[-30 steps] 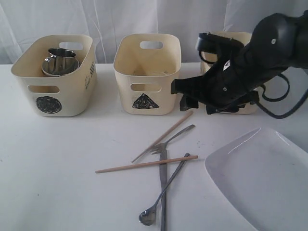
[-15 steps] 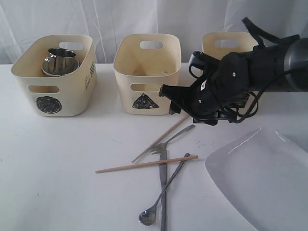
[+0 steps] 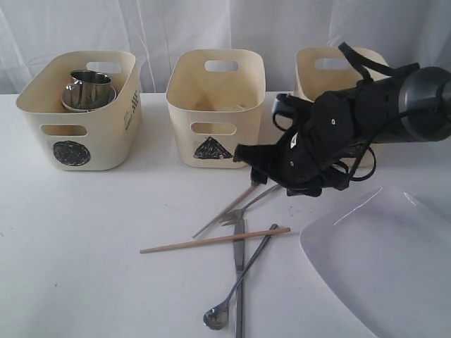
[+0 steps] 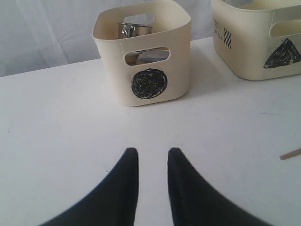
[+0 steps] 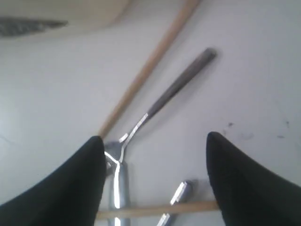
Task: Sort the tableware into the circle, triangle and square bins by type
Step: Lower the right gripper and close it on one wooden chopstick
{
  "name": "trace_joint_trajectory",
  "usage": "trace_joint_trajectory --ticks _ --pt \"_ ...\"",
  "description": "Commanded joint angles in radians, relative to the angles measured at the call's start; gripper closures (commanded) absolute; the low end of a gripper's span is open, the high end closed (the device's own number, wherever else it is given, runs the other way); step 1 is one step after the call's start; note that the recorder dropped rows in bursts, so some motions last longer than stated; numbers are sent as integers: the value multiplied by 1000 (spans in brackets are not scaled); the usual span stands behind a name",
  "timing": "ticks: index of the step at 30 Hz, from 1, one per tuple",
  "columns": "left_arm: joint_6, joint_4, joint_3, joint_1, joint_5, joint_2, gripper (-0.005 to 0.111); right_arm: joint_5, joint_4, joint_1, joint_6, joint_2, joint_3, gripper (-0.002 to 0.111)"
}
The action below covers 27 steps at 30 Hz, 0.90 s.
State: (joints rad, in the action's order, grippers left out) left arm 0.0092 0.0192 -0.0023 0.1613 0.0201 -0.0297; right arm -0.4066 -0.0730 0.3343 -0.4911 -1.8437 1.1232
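Note:
The circle bin [image 3: 106,141] at the left holds two steel mugs [image 3: 88,88], and the triangle bin [image 3: 225,91] stands in the middle. The third bin [image 3: 313,74] has its mark hidden by my right arm. On the table lie two chopsticks [image 3: 211,241], a fork [image 3: 246,208], a knife [image 3: 239,274] and a long spoon [image 3: 236,282], crossed in a pile. My right gripper [image 3: 248,165] hangs open just above the fork's handle [image 5: 178,87] and a chopstick [image 5: 150,66]. The left gripper [image 4: 153,151] is open over bare table, facing the circle bin [image 4: 113,66].
A large white rectangular plate [image 3: 380,260] fills the front right corner. A white curtain hangs behind the bins. The triangle bin [image 4: 244,47] and a chopstick tip [image 4: 291,153] show at the side of the left wrist view.
My right arm has come down and to the left, from in front of the third bin to just above the cutlery pile. Its jaws stay open. Nothing on the table has moved.

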Motion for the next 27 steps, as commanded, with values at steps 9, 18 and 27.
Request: trace_joint_trajectory --ticks 9,18,27 --pt "-9 -2 2 0 0 7 78 -340 4 113 928 44 77 50" --pt "-9 -2 2 0 0 7 78 -380 29 154 1264 44 97 50" --pt "-9 -2 2 0 0 7 78 -329 82 154 1348 -20 97 50"
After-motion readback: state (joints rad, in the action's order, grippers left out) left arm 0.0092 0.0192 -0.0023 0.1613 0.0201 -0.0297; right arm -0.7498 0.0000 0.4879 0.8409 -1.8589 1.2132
